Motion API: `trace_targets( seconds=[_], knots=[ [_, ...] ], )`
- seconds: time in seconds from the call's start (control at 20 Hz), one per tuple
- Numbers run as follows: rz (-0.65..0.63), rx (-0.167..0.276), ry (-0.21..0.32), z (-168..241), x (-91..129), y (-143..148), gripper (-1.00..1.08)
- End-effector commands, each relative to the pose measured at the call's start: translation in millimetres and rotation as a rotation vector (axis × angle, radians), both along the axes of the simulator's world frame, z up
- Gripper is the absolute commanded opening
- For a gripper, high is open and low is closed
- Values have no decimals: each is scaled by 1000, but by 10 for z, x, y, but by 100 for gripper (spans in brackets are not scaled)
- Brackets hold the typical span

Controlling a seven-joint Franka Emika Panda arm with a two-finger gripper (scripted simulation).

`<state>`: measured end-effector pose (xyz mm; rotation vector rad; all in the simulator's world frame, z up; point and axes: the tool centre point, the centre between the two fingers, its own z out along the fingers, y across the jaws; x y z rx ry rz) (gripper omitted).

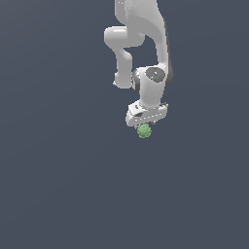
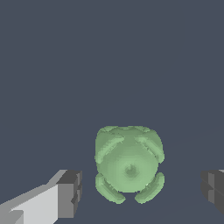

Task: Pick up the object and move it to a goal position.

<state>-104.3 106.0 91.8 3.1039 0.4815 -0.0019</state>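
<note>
The object (image 2: 128, 164) is a small, bumpy, light-green ball with darker green patches. In the wrist view it lies between my two dark fingertips (image 2: 70, 192), with a clear gap on each side. My gripper (image 2: 141, 189) is open and touches nothing. In the exterior view the object (image 1: 144, 131) shows just under the white gripper (image 1: 146, 122), whose fingers are mostly hidden behind the hand and the ball.
The white arm (image 1: 146, 53) comes down from the top of the exterior view. A plain dark grey surface (image 1: 58, 185) fills everything around the ball.
</note>
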Motion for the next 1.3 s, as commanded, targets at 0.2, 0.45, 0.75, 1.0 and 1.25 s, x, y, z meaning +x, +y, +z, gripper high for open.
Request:
trace_targets(
  seconds=[0.2,0.45,0.75,1.0,1.25],
  knots=[
    [10,1,0,-21,-43,32,100],
    [10,1,0,-126,-50,32,100],
    [12,1,-1,-395,-63,35,100],
    [12,1,-1,-514,-61,36,100],
    [12,1,-1,-525,-60,36,-100]
  ],
)
